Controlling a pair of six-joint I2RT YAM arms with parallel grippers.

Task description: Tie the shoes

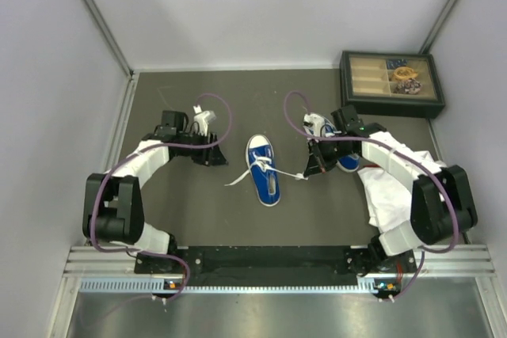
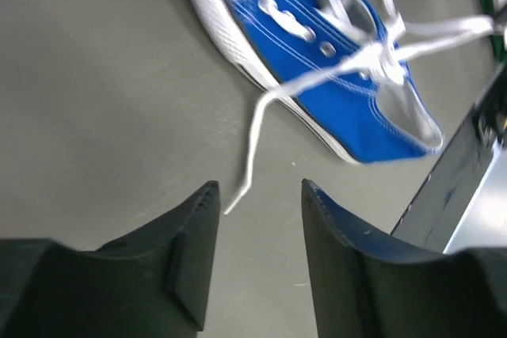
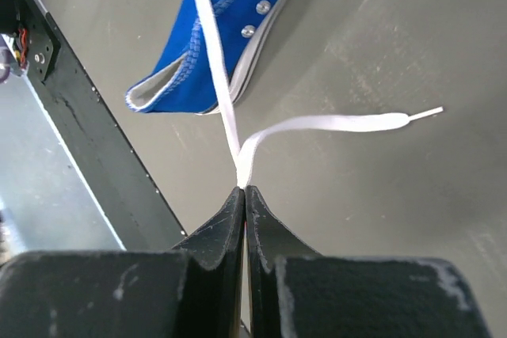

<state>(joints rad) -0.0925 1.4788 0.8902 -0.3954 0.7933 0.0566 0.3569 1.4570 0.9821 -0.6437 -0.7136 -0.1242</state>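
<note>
Checked all three views for lettering: I can read none. The blue shoe [image 1: 262,169] shows plain canvas, eyelets and sole edge in the wrist views, with no legible brand mark. The compartment box [image 1: 388,107] at the far right is too small in the overhead view for me to make out any label.

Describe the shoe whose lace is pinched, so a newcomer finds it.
On the dark table, look midway between the two arms: a blue sneaker lies fully exposed, white laces spread sideways. Its twin is half hidden under the right arm.
</note>
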